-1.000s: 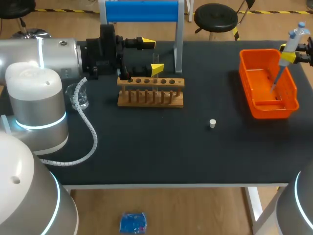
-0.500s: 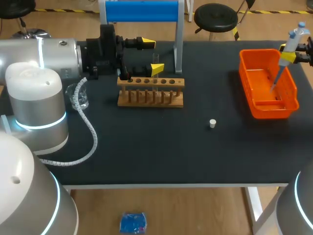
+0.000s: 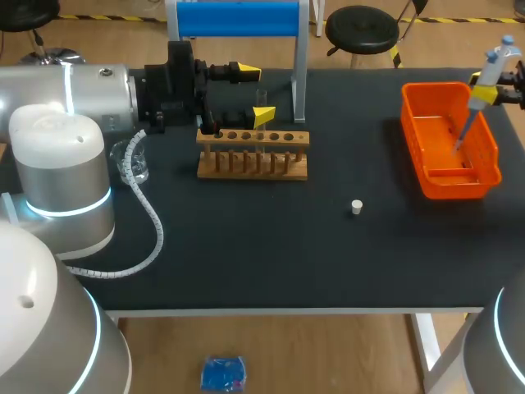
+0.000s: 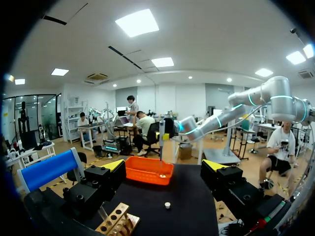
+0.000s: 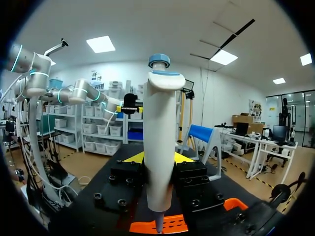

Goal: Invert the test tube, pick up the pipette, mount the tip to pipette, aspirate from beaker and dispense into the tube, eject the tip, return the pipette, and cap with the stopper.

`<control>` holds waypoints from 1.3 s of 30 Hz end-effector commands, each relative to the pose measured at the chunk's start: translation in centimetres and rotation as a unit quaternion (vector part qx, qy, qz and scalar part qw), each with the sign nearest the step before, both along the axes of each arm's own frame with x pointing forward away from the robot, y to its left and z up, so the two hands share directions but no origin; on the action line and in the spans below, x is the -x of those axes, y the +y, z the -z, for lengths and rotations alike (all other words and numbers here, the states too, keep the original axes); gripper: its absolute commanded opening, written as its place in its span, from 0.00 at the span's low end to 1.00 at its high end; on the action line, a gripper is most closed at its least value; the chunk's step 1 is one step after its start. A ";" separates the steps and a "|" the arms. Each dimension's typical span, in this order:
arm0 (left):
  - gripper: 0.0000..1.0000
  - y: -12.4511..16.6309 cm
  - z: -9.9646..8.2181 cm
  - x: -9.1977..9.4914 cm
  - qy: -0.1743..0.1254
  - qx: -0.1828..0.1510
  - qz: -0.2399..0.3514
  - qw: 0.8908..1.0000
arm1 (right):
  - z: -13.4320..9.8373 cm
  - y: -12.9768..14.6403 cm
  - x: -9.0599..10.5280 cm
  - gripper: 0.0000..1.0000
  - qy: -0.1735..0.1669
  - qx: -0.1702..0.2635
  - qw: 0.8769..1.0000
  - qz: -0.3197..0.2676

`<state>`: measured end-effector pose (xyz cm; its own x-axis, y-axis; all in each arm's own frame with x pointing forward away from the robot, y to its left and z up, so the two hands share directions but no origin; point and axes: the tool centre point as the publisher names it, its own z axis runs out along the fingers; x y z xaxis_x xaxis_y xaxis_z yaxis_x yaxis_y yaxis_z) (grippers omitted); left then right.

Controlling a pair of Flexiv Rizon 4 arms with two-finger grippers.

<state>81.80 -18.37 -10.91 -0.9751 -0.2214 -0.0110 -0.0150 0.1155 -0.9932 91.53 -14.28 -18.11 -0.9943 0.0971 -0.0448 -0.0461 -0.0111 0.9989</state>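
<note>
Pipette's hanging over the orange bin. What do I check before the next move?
1. Pipette held by right gripper: ok, jaws on both sides of it.
2. Pipette's lower end over the orange bin: ok.
3. Tip ejected: cannot tell, too small to see.
4. Left gripper open: ok, jaws wide apart by the wooden rack.
5. Blue-topped stand free for the return: cannot tell, the left gripper sits close in front of it.
6. Stopper lying alone on the table: ok.
</note>
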 end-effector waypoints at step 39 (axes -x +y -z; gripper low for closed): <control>1.00 -1.1 -1.4 -0.2 -0.001 -0.019 -0.008 1.000 | -0.1 0.2 0.4 0.00 -0.015 0.002 0.999 -0.042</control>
